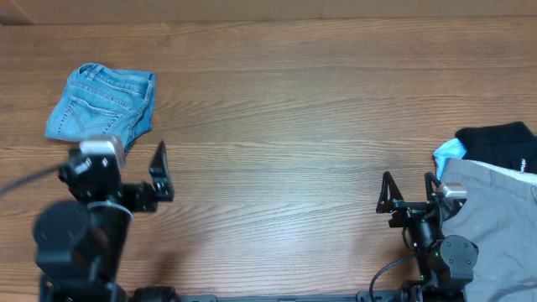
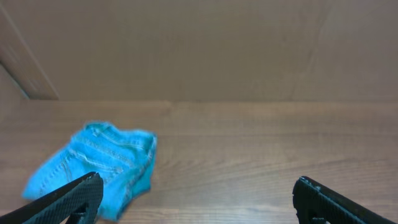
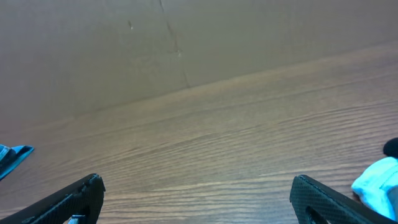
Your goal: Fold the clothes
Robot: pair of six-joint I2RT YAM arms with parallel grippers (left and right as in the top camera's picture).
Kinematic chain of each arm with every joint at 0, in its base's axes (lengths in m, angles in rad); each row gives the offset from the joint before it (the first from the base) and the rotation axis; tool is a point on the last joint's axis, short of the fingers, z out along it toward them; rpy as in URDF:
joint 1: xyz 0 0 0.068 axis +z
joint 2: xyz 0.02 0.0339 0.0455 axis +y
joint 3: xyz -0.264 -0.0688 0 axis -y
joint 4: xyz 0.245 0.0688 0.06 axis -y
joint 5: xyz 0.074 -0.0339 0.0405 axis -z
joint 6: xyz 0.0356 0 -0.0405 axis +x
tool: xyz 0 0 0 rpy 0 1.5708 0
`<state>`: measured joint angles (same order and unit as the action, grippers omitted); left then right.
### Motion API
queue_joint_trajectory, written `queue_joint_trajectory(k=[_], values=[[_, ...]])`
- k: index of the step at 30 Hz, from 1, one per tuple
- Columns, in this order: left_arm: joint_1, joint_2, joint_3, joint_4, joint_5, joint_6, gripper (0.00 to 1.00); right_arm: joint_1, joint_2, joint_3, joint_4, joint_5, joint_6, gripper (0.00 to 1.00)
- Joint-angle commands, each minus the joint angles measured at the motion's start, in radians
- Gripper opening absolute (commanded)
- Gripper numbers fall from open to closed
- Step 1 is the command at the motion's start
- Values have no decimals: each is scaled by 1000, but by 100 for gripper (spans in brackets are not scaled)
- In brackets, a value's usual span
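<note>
The clothes, a pair of light-blue denim jeans (image 1: 102, 104), lie folded into a small bundle at the table's far left, a stitched back pocket facing up. My left gripper (image 1: 137, 149) is just in front of the bundle's near right corner, open wide and holding nothing. In the left wrist view the jeans (image 2: 99, 162) sit ahead and to the left of the left gripper (image 2: 198, 180), with its left finger over their near edge. My right gripper (image 1: 409, 183) is open and empty over bare wood near the front right. A corner of the jeans (image 3: 12, 155) shows at the right wrist view's left edge.
A pile lies at the right edge: grey trousers (image 1: 495, 210), a black garment (image 1: 499, 143) and a pale blue cloth (image 1: 449, 153), which also shows beside my right gripper (image 3: 196, 179) as the pale blue cloth (image 3: 376, 186). Wooden table (image 1: 285, 126) spans between the arms.
</note>
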<state>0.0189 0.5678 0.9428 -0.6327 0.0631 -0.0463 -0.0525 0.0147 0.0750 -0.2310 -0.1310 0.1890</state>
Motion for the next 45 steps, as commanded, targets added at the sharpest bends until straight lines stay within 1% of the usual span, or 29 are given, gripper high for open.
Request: queue_joint_trajectory(k=[1, 4, 5, 8, 13, 17, 23, 28, 45], values=[[-7, -156, -174, 52, 16, -2, 100, -5, -12, -5, 6, -5, -3, 100], [-7, -260, -282, 68, 16, -2, 100, -5, -12, -5, 6, -5, -3, 100], [-8, -336, -359, 100, 16, -2, 100, -5, -12, -5, 6, -5, -3, 100], [-20, -444, -467, 150, 8, -2, 100, -5, -12, -5, 6, -5, -3, 100], [-27, -567, -614, 210, 10, -3, 100, -5, -12, -5, 6, -5, -3, 100], [-34, -565, -714, 323, 8, -2, 100, -5, -12, -5, 6, -5, -3, 100], [-34, -565, -833, 407, 8, -3, 100, -5, -12, -5, 6, -5, -3, 100], [-34, -565, -935, 565, 8, -2, 100, -5, -12, -5, 6, -5, -3, 100], [-34, -562, -938, 562, 5, -2, 100, -5, -12, -5, 6, -5, -3, 100]])
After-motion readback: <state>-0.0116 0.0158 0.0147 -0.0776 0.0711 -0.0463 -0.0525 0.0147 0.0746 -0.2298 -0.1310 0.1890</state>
